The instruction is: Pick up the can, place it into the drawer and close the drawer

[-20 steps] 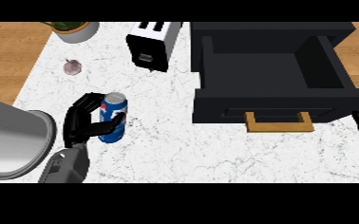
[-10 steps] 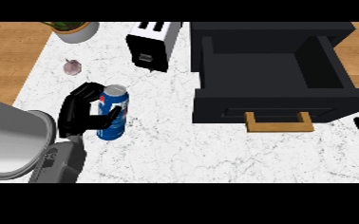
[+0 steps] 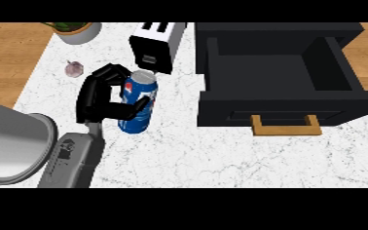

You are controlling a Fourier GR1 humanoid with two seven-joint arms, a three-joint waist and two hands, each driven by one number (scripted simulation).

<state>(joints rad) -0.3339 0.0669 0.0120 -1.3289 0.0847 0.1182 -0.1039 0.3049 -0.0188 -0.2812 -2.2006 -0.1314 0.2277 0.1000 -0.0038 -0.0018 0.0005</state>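
Gripping blue can (image 3: pixel 139 102) with left hand (image 3: pixel 99 97) curled round it, left of open black drawer (image 3: pixel 277 73).

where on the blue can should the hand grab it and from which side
Round the middle of the blue can, from its left. It is held roughly upright above the counter, a plain cylinder, so a side wrap fits. The left hand is already there, fingers curled round it; the toaster crowds the far side.

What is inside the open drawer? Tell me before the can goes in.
Nothing shows in the drawer: only its dark floor and walls. The strip just behind its front panel is hidden. The can is outside, above the counter, in the left hand.
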